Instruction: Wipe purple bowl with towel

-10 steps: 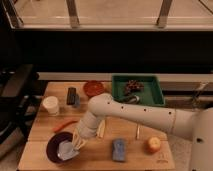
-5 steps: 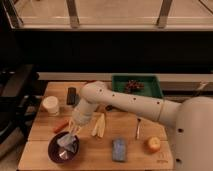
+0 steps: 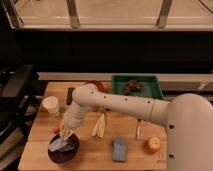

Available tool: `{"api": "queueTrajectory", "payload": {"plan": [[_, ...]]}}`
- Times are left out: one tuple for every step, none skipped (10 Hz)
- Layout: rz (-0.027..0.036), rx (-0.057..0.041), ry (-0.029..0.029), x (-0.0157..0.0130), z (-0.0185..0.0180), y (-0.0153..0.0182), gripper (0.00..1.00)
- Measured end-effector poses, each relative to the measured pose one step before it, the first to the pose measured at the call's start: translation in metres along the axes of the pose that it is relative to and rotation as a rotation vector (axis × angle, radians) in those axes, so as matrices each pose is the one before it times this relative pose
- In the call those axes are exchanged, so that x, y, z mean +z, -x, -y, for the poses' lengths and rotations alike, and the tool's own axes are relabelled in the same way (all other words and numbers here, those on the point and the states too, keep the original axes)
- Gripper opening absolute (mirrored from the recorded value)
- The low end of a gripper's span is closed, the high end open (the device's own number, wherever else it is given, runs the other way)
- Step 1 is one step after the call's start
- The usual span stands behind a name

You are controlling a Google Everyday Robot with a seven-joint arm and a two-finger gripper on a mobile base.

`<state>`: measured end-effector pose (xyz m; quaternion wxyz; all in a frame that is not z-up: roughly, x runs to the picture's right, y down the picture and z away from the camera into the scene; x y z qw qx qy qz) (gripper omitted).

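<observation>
Purple bowl (image 3: 64, 150) near the front left corner of the wooden table (image 3: 90, 161), low and wide-mouthed, apparently of rigid plastic or glazed ware: judged light, smooth inside, and liable to skate on the wood under sideways pressure. Pale grey-blue towel (image 3: 59, 145) bunched inside the bowl toward its left rim, soft and limp, judged weightless for practical purposes and prone to fold over itself rather than spread flat. Tool (image 3: 65, 135) at the end of the white arm, poised at the upper edge of the bowl directly over the towel, apparently touching the cloth; closed, though whether on the cloth, cannot tell. Best purchase on the towel judged to be a gathered ridge near its middle, pinched so that a pad of cloth stays beneath the tip; a hold at one corner likely to leave the rest trailing. Pressure best kept mostly downward, with small circular strokes, to avoid tipping or pushing the bowl toward the table edge just beside it. Nearby but apart: orange object (image 3: 57, 129) just behind the bowl, white cup (image 3: 50, 105) farther back, blue sponge (image 3: 119, 149) to the right, apple (image 3: 152, 145) beyond it, green tray (image 3: 137, 86) at the rear.
</observation>
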<state>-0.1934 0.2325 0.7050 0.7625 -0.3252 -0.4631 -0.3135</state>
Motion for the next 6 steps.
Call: {"api": "queueTrajectory", "payload": {"plan": [[0.00839,0.02321,-0.00396,0.00375,-0.01687,0.00943,0.00],[-0.00061,0.03086,-0.00475,0.00002,-0.02469,0.00672,0.00],[-0.00504,0.01373,-0.00787,-0.00303,-0.01297,0.00038,0.00],[-0.00724,0.01025,-0.01545,-0.00560,-0.01169,-0.00111,0.00],[-0.00277,-0.01255,-0.02183,-0.00604,-0.00264,-0.00057,0.00],[0.00467,-0.01286,-0.01659,-0.00371,0.00217,-0.00154,0.00]]}}
